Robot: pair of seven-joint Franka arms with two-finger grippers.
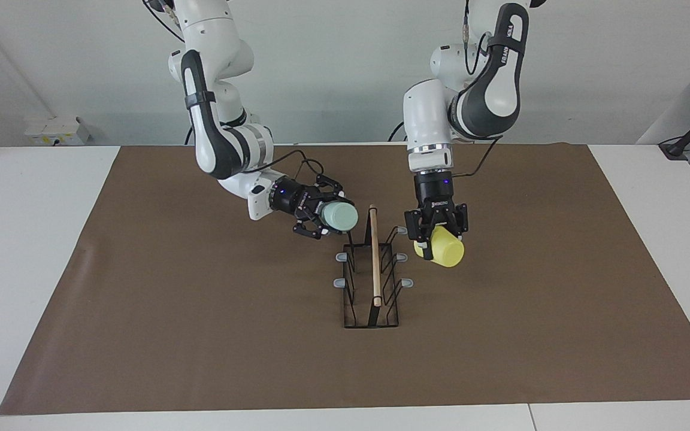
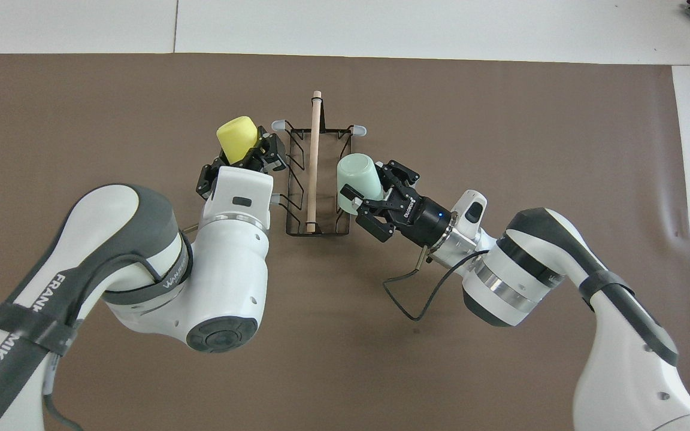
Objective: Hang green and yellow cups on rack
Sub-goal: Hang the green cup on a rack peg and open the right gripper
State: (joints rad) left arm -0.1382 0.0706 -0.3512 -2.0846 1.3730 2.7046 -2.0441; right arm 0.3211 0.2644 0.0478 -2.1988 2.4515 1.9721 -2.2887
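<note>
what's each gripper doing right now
left gripper: shut on the yellow cup, beside the rack.
right gripper: shut on the green cup, beside the rack.

White surface (image 1: pixel 33 239) carries a brown mat (image 1: pixel 201 335) over most of it; the black wire rack (image 1: pixel 371 281) stands mid-mat, apparently dead centre, rod running twelve to six.

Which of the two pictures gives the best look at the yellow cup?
The facing view: the yellow cup shows nearly whole there, tilted in the left gripper beside the rack. In the overhead view the left arm's wrist covers its lower part, so only its closed end shows.
</note>
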